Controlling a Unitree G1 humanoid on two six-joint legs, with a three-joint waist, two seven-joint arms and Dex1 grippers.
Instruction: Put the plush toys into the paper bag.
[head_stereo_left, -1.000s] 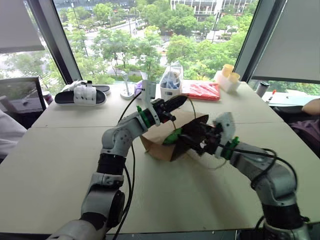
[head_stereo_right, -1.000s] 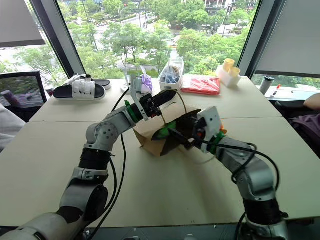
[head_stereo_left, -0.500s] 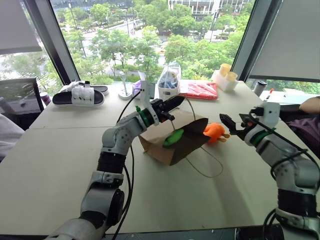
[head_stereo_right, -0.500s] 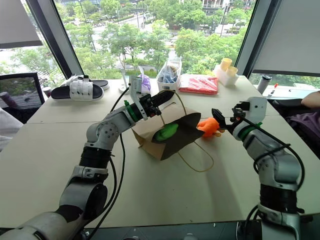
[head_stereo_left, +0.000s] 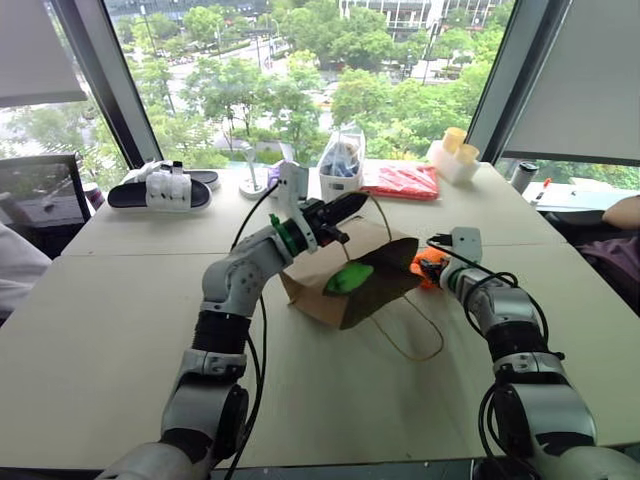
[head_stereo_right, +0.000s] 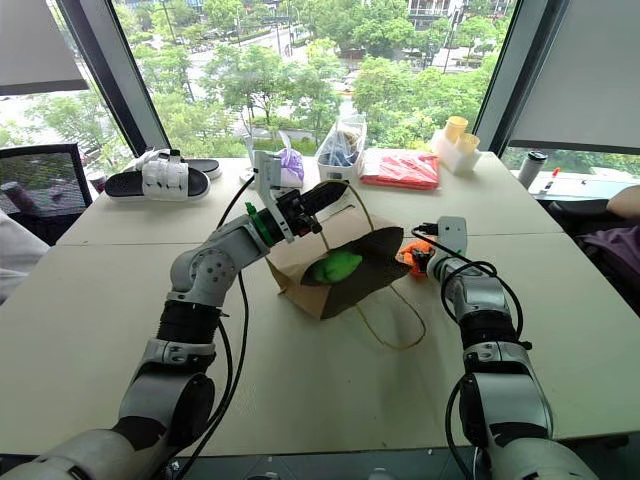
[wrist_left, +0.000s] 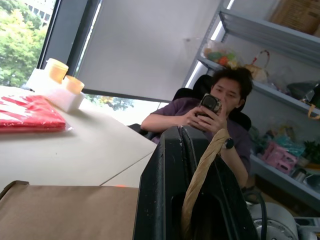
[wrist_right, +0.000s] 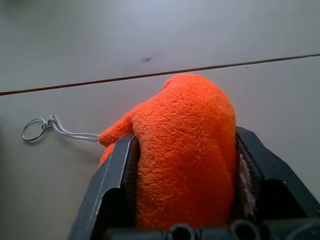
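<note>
Where a second ago the right gripper (wrist_right: 185, 165) was spread at the bag mouth, it now reaches past the bag's right side, pinching the orange toy (wrist_right: 182, 150) on the table (head_stereo_left: 120, 330). One green toy (head_stereo_left: 348, 277) lies inside the bag (head_stereo_left: 330, 295); the left gripper (wrist_left: 192, 165) stays pressed together on a cord handle (wrist_left: 200, 175). Two toys, one bag. Open tabletop nearer; clutter along the far edge.

no readable text, labels, brands or numbers anywhere
</note>
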